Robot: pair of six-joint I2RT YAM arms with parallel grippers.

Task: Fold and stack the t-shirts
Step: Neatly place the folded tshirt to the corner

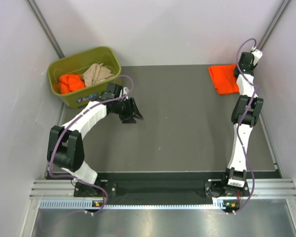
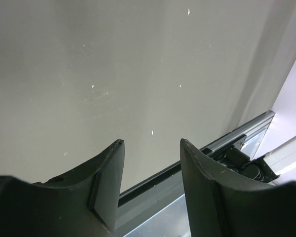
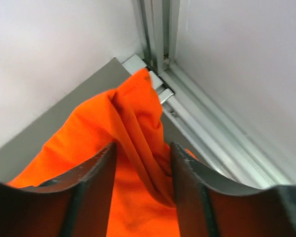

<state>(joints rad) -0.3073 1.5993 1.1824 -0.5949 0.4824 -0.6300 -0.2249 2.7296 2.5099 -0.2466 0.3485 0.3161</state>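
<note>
Top external is showing three t-shirts, a bunched orange shirt point(image 1: 70, 82) and a beige shirt point(image 1: 97, 73) lying in the one olive bin point(image 1: 84, 53) at upper left, a flat orange shirt point(image 1: 223, 79) at upper right, while the wrist views alone are showing the left gripper point(image 2: 152, 168) gaping over the table point(image 2: 89, 74) and the right gripper point(image 3: 143, 148) spread astride that shirt's ridge.

Plain orange t-shirt point(image 1: 224, 79); another orange t-shirt point(image 1: 70, 83); beige-tan t-shirt point(image 1: 96, 74); olive-green bin point(image 1: 81, 54); grey table point(image 1: 187, 128)
</note>
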